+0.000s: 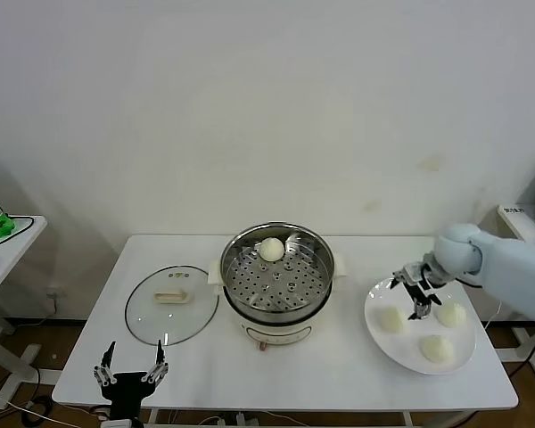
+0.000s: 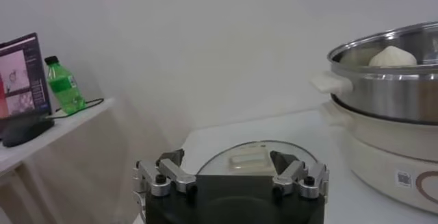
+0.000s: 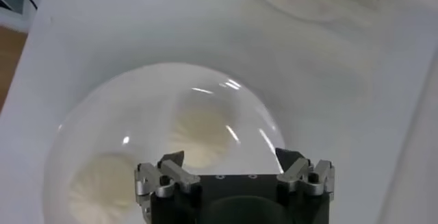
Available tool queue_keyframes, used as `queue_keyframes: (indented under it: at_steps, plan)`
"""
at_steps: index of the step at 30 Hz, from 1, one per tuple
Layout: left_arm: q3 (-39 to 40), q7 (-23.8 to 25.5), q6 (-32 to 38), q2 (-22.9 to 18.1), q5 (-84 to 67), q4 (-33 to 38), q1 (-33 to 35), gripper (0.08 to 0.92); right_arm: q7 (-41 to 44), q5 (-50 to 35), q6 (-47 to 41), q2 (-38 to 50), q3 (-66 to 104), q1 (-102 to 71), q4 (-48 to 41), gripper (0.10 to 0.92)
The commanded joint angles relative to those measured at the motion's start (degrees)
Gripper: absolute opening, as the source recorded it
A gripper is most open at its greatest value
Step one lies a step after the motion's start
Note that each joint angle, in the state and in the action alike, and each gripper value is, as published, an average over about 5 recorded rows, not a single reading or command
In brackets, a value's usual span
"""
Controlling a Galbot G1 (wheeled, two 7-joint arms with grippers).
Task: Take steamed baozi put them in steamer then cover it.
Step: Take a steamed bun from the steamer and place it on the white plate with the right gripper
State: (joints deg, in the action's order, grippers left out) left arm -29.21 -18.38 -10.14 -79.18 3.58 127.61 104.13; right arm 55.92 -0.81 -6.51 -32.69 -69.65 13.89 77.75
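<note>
The steamer [image 1: 277,283] stands mid-table with one steamed baozi [image 1: 271,249] on its perforated tray; the left wrist view shows that bun [image 2: 392,56] over the steel rim [image 2: 383,85]. Three more baozi [image 1: 390,320] [image 1: 451,312] [image 1: 436,348] lie on a white plate [image 1: 410,341] at the right. My right gripper [image 1: 413,296] hovers open just above that plate, between the two rear buns; its wrist view has a bun [image 3: 198,133] straight ahead of the open gripper [image 3: 229,158]. The cover [image 1: 171,303] lies flat left of the steamer. My left gripper [image 1: 131,370] waits open at the table's front edge.
A side table [image 1: 9,236] with a green bottle [image 2: 65,85] stands off to the left. The wall runs close behind the table. In the left wrist view, the glass lid [image 2: 256,157] lies just ahead of the left gripper [image 2: 229,160].
</note>
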Motion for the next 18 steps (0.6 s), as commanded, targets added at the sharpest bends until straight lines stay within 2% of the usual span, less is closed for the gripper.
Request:
queue_keyframes:
  at_steps: [1,18]
  plan:
    - [0.00,0.01,-0.03,0.07,0.07,-0.06,0.17,0.823,-0.01,0.40,-2.16,1.25,3.15,-5.72,-0.83,0.823]
    - [-0.09,0.03,-0.07,-0.19,-0.01,-0.01,0.09,0.823,-0.31,-0.27,-2.63,-4.61,7.09,-8.65,-5.52,0.822]
